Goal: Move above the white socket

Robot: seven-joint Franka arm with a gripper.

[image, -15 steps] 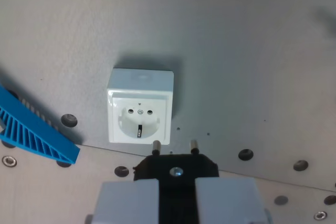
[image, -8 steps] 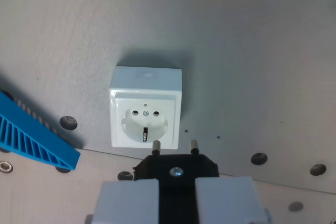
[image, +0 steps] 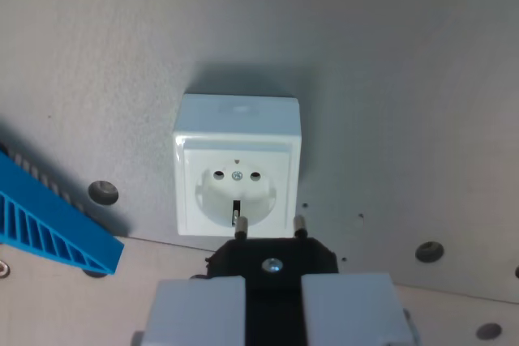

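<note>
I am looking down on a grey surface [image: 422, 79] with round holes, where the white socket [image: 237, 166] is sitting near the middle, and a blue ribbed piece [image: 49, 216] is lying at the wrist view's left edge, apart from the socket. My gripper [image: 273, 297] is showing at the bottom edge, its two pale fingers [image: 199, 309] closing tight on a black plug [image: 272, 258]. The plug's two metal pins [image: 299, 225] are pointing at the socket's lower edge, the left one overlapping its face.
</note>
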